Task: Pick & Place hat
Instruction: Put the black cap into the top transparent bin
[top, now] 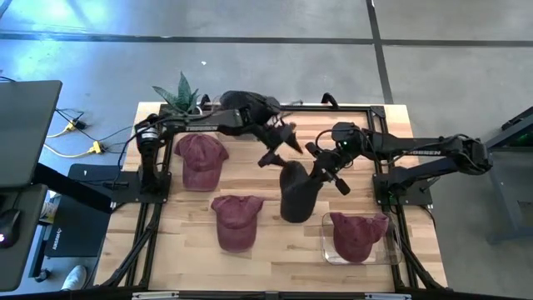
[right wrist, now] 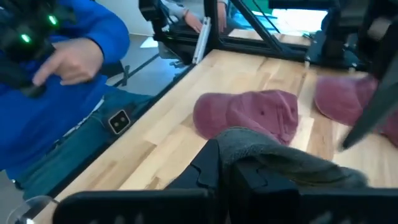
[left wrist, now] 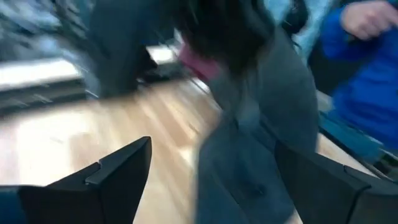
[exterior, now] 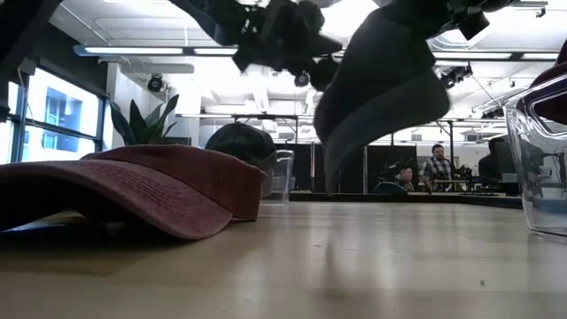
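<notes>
High view: the light wooden table [top: 275,242] carries everything here, and the dark grey cloth cap [top: 296,192] hanging over its middle serves as the landmark. Far to the left of that cap, at the table's back corner, stands a green spiky potted plant [top: 180,92]. Nearer, still left of the cap, a maroon baseball cap [top: 201,160] lies flat on the wood, and a second maroon cap [top: 236,220] lies to the cap's front left. Just behind and left of the grey cap, the left gripper [top: 281,143] hovers with its fingers spread wide and nothing between them; in the left wrist view the grey fabric hangs just beyond those parted fingers [left wrist: 109,177]. The grey cap itself dangles off the table, its upper edge pinched in the right gripper [top: 321,169], whose fingers are clamped tight on the cloth; the right wrist view shows the fabric bunched at the fingertips. To the cap's front right, a clear plastic container [top: 330,249] holds a third maroon cap [top: 358,233]. A person in a blue sleeve [right wrist: 59,102] stands beside the table.
</notes>
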{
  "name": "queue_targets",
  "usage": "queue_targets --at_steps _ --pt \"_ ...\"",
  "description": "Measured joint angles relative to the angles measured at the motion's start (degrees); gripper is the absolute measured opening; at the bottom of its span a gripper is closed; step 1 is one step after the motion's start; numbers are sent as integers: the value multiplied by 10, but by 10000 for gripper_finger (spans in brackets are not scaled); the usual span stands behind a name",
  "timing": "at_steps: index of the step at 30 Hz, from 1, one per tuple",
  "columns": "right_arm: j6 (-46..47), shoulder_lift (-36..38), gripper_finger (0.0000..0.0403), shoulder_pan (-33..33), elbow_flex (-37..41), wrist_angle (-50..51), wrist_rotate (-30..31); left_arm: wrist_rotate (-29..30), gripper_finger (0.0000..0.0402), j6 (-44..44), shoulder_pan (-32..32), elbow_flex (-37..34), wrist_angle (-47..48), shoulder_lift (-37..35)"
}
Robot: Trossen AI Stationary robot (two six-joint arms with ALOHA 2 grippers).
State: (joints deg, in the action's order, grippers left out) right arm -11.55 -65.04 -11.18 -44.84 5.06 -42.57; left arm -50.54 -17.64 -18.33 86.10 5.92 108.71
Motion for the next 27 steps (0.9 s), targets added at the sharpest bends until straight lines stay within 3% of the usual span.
queue_targets --at_steps 4,9,16,22,27 --pt "-1 0 4 0 0 -28 -15 -59 335 -6 9 3 -27 26" --pt "-1 0 6 -13 -7 -23 -13 -190 335 -3 18 0 -31 48" --pt "29 19 3 -30 -19 54 6 -350 335 -3 23 -1 -5 60" --pt "80 36 9 -29 -20 133 23 -390 321 -20 23 -2 36 52" --pt "96 30 5 -16 -20 150 21 -390 260 -34 22 0 63 49"
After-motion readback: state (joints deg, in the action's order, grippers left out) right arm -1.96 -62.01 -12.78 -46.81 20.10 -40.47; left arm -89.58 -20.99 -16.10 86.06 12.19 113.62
